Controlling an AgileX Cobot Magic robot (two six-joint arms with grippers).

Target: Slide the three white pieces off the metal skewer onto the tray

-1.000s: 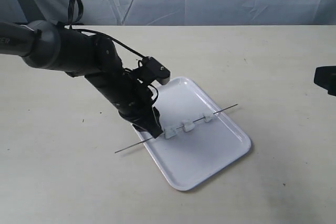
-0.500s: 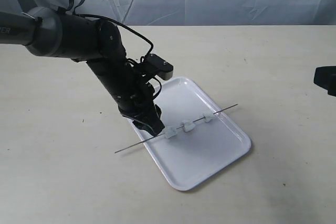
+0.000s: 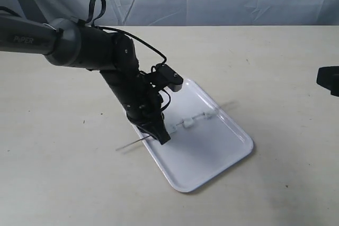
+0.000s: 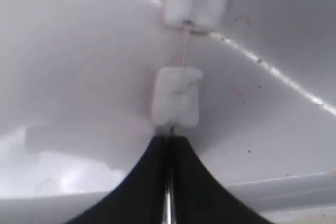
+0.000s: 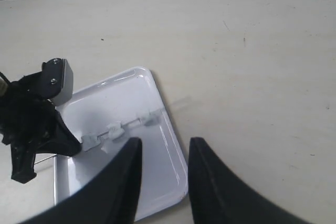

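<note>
Clearly the gripping step is in hand: the left pincer is clamped shut on the metal skewer at the tray's rim, just beside the nearest of the three white pieces, all threaded above the tray. The right pincer hangs agape and empty, well apart from the tray. Next, I judge, something must brace the pieces while the rod draws back through them.
</note>
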